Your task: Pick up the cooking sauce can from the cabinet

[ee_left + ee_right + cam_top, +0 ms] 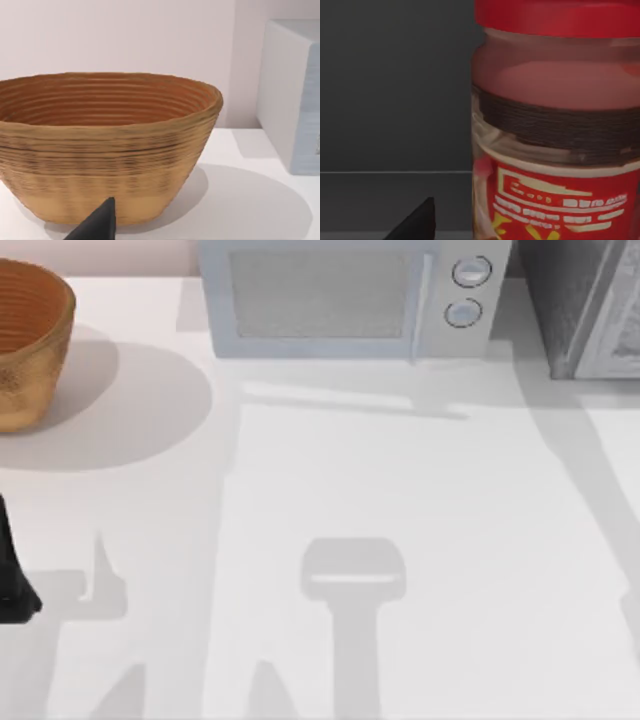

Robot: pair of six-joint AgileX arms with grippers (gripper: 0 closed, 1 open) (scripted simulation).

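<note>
The cooking sauce can (555,125) stands close in front of my right gripper (415,225) in the right wrist view. It has a red lid, a see-through upper body and a red printed label. Behind and under it is the dark grey inside of the cabinet (395,85). In the top view the cabinet (575,300) is the dark speckled box at the far right corner of the table. My left arm (12,580) rests at the table's left edge, its gripper (97,225) facing the basket.
A woven brown basket (25,340) sits at the far left, large in the left wrist view (105,145). A light blue-grey microwave (340,295) with two round knobs stands at the back middle. The white table (400,490) spreads in front.
</note>
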